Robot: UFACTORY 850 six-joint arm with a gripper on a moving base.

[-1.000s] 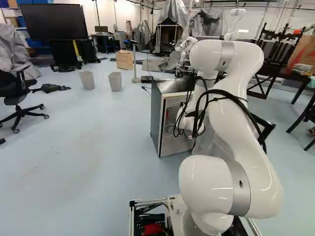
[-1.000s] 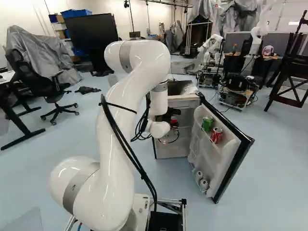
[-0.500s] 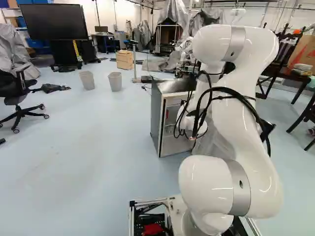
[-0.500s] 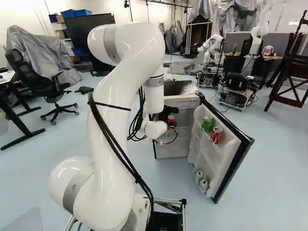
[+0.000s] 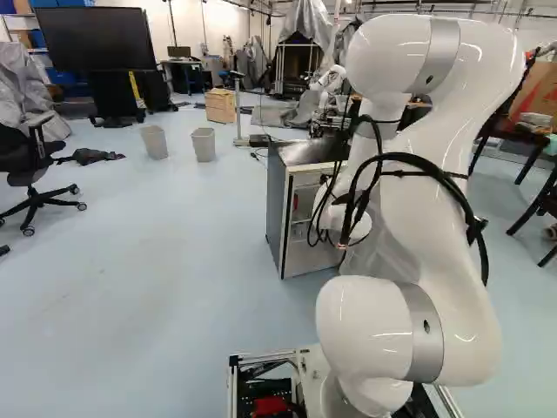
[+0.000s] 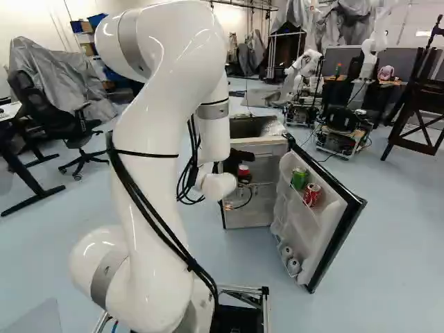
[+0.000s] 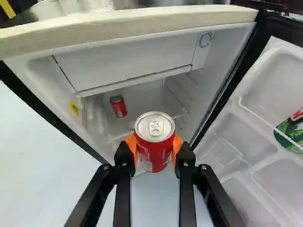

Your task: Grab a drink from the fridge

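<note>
Far left: office chair (image 5: 33, 161) and two bins (image 5: 204, 144), well apart from the fridge (image 5: 278, 205). Inside the fridge: second red can (image 7: 118, 107). In front of the opening: held red can (image 7: 155, 126), upright, clamped between both pads of the end effector (image 7: 154, 144). Drawn back slightly with the arm (image 6: 149, 132) since the previous frames; treat grasp as complete, extraction as nearly so. Right: avoid open door (image 6: 340, 239), carrying green can (image 6: 299, 178) and door-shelf red can (image 6: 312, 195).

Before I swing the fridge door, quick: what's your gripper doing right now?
Gripper: closed on a red soda can, an orange pad against each side.
</note>
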